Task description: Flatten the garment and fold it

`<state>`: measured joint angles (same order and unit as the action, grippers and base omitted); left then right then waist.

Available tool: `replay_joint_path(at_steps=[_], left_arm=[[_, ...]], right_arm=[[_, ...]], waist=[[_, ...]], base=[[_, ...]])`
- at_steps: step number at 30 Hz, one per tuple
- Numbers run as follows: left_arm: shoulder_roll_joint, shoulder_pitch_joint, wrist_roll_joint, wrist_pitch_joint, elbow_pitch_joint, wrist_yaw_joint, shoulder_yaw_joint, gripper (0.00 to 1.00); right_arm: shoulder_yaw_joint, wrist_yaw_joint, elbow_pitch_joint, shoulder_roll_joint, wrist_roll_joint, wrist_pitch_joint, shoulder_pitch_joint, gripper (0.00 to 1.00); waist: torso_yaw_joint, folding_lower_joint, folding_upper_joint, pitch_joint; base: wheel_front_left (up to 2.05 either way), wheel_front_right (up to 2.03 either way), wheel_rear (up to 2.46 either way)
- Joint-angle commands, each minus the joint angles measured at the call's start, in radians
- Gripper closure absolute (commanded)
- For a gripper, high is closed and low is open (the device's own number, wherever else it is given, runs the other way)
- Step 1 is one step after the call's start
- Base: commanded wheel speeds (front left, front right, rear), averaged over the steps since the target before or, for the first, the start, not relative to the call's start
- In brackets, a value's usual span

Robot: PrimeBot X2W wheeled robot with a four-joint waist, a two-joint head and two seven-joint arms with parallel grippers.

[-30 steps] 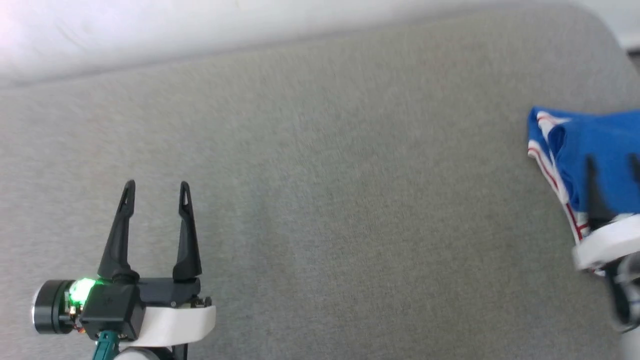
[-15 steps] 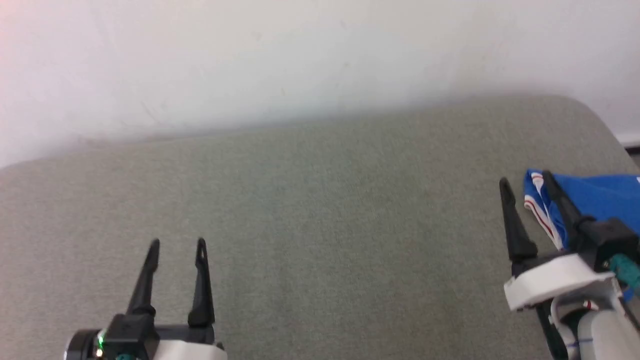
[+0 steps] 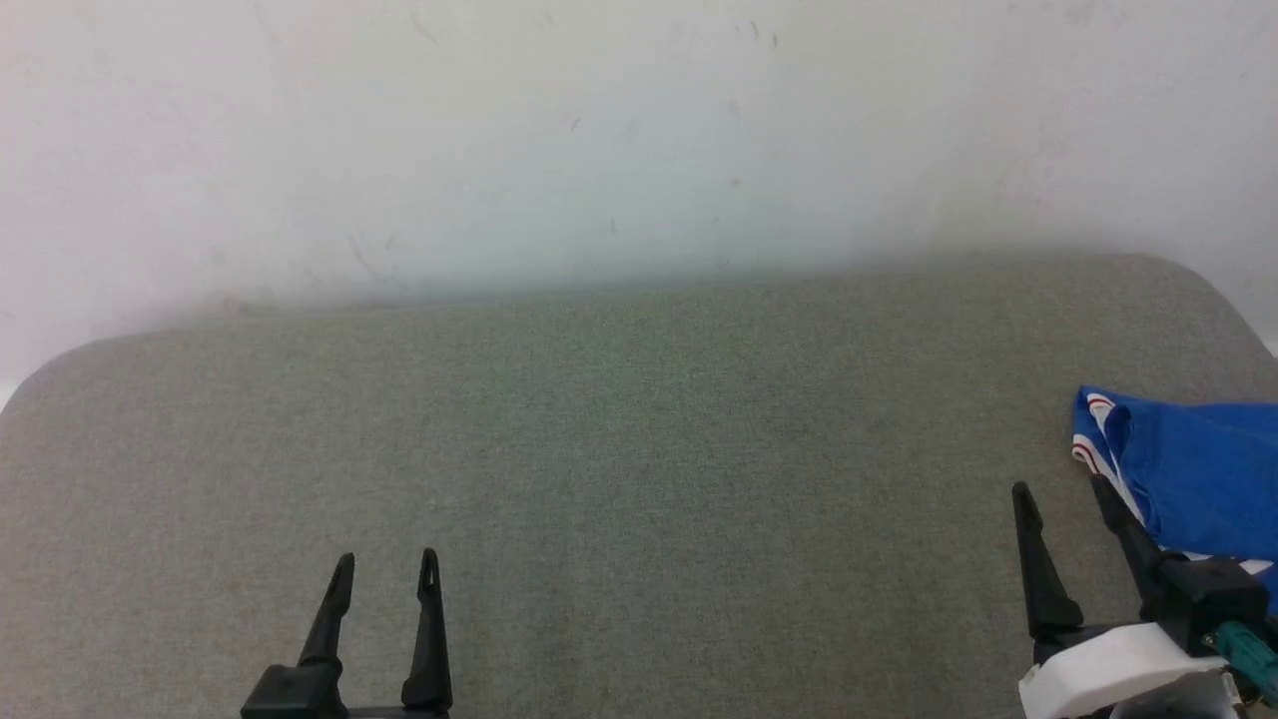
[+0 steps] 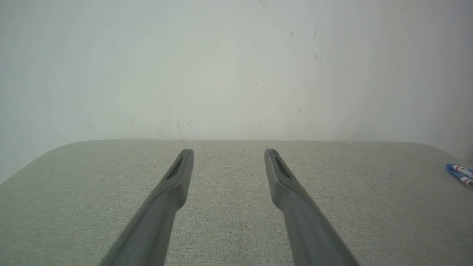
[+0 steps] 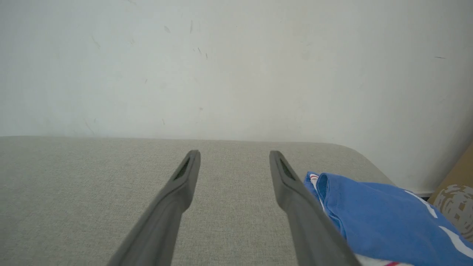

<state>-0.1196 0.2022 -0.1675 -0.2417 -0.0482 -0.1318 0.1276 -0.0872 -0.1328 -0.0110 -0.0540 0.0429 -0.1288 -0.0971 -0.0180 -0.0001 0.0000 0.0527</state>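
Wall (image 3: 639, 150), white and scuffed, backs the grey padded bench (image 3: 639, 449). The blue garment (image 3: 1198, 469) lies bunched at the bench's right edge, just beside the right pincer (image 3: 1059, 486). That pincer and the left pincer (image 3: 387, 556) both gape wide, holding nothing.

Garment (image 3: 1193, 474): royal-blue soft jersey, bunched and folded over itself, not flat. It lies on the grey fabric surface (image 3: 599, 449) at about 3 o'clock in the head view, cut off by the frame edge. Its 9 o'clock end is a rounded fold showing red-and-white striped trim. White cloth peeks out under the blue at its 6 o'clock side. In the right wrist view the garment (image 5: 377, 218) sits at 4 o'clock, with white marks on the blue, unreadable. In the left wrist view only a striped tip (image 4: 459, 173) shows at 3 o'clock.
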Motion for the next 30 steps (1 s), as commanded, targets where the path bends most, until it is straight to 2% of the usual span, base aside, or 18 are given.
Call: replay_joint_path(at_steps=[1,8,9,30], left_arm=[[0.005,0.005,-0.004,-0.007,0.005,0.003,0.001,0.00],[0.002,-0.004,0.004,-0.016,0.015,-0.002,-0.004,0.00],[0.003,0.000,0.004,-0.006,0.011,-0.002,-0.001,1.00],[0.012,-0.026,0.024,0.027,0.016,0.015,-0.017,1.00]], right_arm=[[0.003,0.002,-0.005,0.003,0.008,-0.012,-0.011,0.00],[0.018,0.002,-0.008,0.004,-0.001,-0.020,-0.002,0.00],[0.018,0.000,-0.007,0.000,0.001,-0.013,-0.006,1.00],[0.027,0.000,-0.005,0.000,-0.004,0.006,0.007,1.00]], waist=[[-0.002,0.0001,0.0000,-0.005],[-0.005,0.0001,0.0000,-0.015],[-0.005,0.0001,0.0000,-0.014],[-0.002,0.0001,0.0000,-0.020]], base=[[0.00,0.00,0.00],[0.00,0.00,0.00],[0.00,0.00,0.00],[0.00,0.00,0.00]])
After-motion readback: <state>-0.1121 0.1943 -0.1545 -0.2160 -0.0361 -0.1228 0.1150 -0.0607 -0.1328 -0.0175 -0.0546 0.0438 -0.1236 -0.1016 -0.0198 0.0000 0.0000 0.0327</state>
